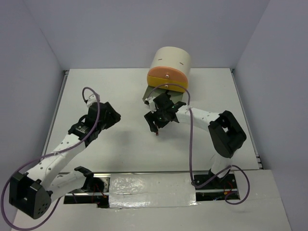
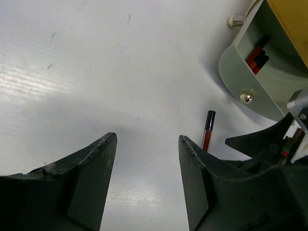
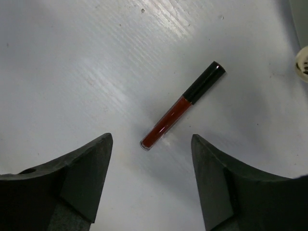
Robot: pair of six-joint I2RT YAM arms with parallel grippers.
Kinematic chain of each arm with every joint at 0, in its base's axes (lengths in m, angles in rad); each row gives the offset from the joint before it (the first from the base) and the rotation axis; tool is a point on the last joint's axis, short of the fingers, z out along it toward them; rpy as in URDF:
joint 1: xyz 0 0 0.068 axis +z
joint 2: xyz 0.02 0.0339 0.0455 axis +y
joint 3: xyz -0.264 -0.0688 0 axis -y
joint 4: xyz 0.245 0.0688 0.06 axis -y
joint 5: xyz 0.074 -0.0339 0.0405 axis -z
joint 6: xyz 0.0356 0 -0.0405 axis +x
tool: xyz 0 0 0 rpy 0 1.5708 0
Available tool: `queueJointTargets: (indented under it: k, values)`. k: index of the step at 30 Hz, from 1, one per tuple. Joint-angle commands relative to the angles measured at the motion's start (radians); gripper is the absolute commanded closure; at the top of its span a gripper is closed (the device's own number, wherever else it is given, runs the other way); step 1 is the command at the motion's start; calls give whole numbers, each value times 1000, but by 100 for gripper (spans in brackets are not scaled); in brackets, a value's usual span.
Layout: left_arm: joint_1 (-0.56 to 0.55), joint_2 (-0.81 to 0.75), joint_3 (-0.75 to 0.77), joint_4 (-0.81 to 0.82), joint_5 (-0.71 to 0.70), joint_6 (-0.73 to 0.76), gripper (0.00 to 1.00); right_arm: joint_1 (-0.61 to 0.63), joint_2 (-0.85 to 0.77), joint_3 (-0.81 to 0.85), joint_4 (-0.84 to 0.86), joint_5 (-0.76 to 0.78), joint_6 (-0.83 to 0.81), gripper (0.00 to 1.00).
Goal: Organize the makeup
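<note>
One drawer (image 2: 250, 82) juts open; the left gripper (image 2: 147, 144) and right gripper (image 3: 150, 149) both gape, empty. Just ahead of the right fingers, the lip-gloss tube (image 3: 183, 105) lies flat on the table (image 3: 72, 57), near that drawer. We judge it light, stiff, slick, quick to roll; we'd pinch its barrel crosswise. Sticks (image 2: 257, 54) inside are half hidden.

From base at near-left corner, left arm (image 1: 62, 153) reaches forward over left half of worktop (image 1: 125, 154); elbow folded low by near edge; wrist angled toward middle; left gripper (image 2: 147, 139) held above surface, fingers spread wide apart; right arm (image 1: 211, 120) up from base near near-right corner; elbow bent high by right edge; forearm stretched left toward middle of worktop; right gripper (image 3: 151, 137) pointing down, fingers parted wide, above surface, not touching.
</note>
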Motion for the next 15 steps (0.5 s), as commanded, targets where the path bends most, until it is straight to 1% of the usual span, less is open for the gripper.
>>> queueJointTargets:
  k: [1,2,4,10,15]
  values:
    - [9,-85,-47,24,-42,-40,33,8,48,81,-21,48,52,28]
    - [9,-113,-72,17,-46,-48,33,8,69,96,-23,56,59,34]
    - [9,-149,-95,12,-52,-66,33,8,91,125,-33,56,61,39]
    - [9,-206,-150,18,-40,-96,33,13,173,167,-47,139,73,50]
    - [9,-229,-152,-5,-54,-100,33,20,201,165,-43,170,75,52]
